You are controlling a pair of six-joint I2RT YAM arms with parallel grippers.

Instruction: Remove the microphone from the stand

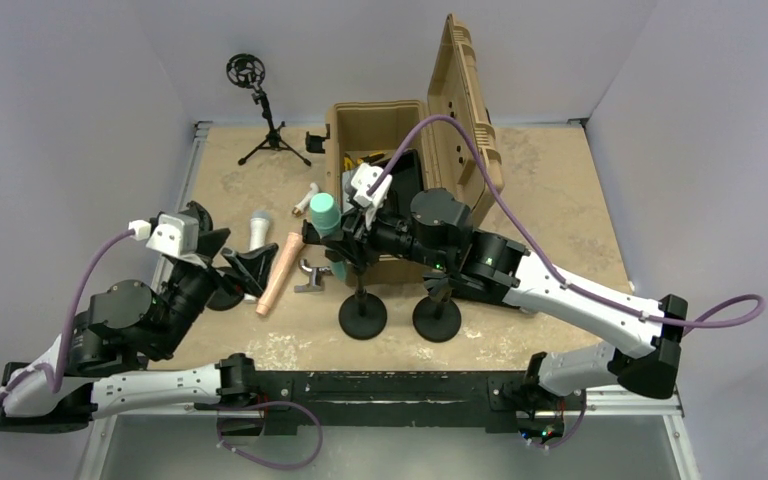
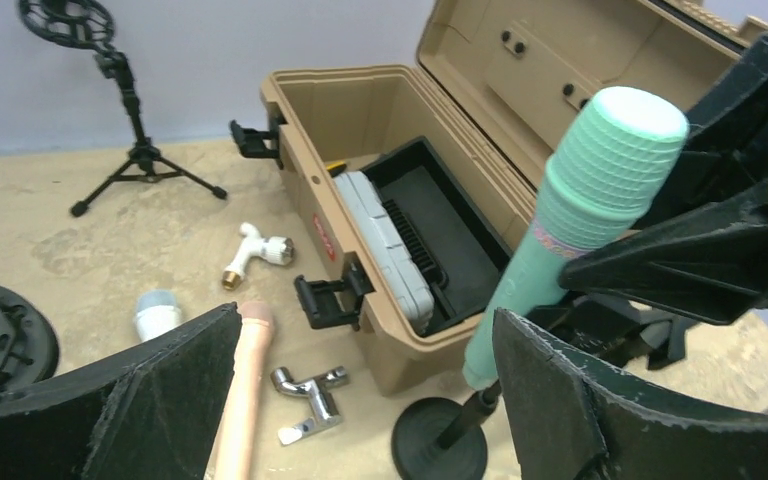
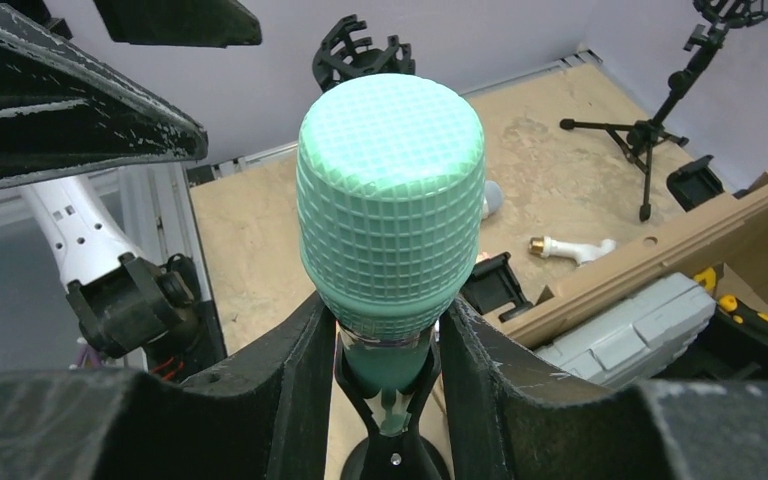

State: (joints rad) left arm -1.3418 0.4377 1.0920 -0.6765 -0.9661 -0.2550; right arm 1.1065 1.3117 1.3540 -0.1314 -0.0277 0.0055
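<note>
A mint-green microphone (image 1: 325,213) stands tilted in the clip of a black round-based stand (image 1: 362,318), in front of the toolbox. My right gripper (image 3: 388,370) is shut on the microphone just under its head (image 3: 390,190), one finger on each side, with the stand's forked clip (image 3: 392,430) below. In the left wrist view the microphone (image 2: 580,220) still meets the stand's rod above the base (image 2: 438,442). To the stand's left, my left gripper (image 2: 360,400) hangs open over the table with nothing between its fingers (image 2: 165,395).
An open tan toolbox (image 1: 355,112) with a black tray stands behind. A second round-based stand (image 1: 437,318) is beside the first. A pink microphone (image 1: 280,272), a white microphone (image 1: 259,228), a chrome fitting (image 1: 312,277) and a white fitting (image 1: 305,200) lie left. A tripod stand (image 1: 265,120) is far left.
</note>
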